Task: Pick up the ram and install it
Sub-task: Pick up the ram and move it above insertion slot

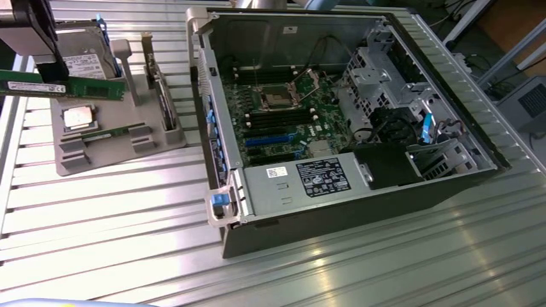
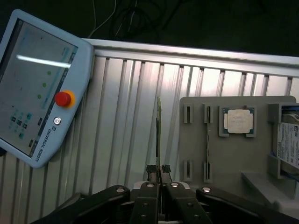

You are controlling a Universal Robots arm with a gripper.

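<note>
Gripping: the gripper (image 1: 51,75), at the exterior view's far left, is clamped shut on the ram (image 1: 85,88).
ram position: held in the air on its long edge and roughly level, with dark chips and a white label on its face. It is lifted clear of the tray slots.
wrist check: the ram (image 2: 159,135) shows edge-on, rising from between the closed fingertips (image 2: 152,171). It hangs over bare table slats just beside the tray.
teach pendant (image 2: 37,84): lies flat on the table on the side of the ram away from the tray, with its red button (image 2: 63,99) facing up.
hard drive (image 1: 89,64): sits at the tray's far end, behind the held ram, with its white label up.
tray (image 1: 111,150): a grey holder lying on the table beside the computer case.
CPU chip (image 1: 78,118): a silver square seated in its tray pocket.
second green stick (image 1: 111,133): stands on edge in a tray slot, just beside the CPU chip.
table (image 1: 111,230): ribbed aluminium slats that carry everything.
computer case (image 1: 256,38): lies on its side with the panel off, well apart from the gripper.
blue latch (image 1: 219,200): on the case's near corner.
motherboard (image 1: 290,121): green, exposed inside the case.
CPU socket (image 1: 277,97): set in the middle of the board.
power supply (image 1: 295,185): a grey box with a dark label, along the case's near wall.
</note>
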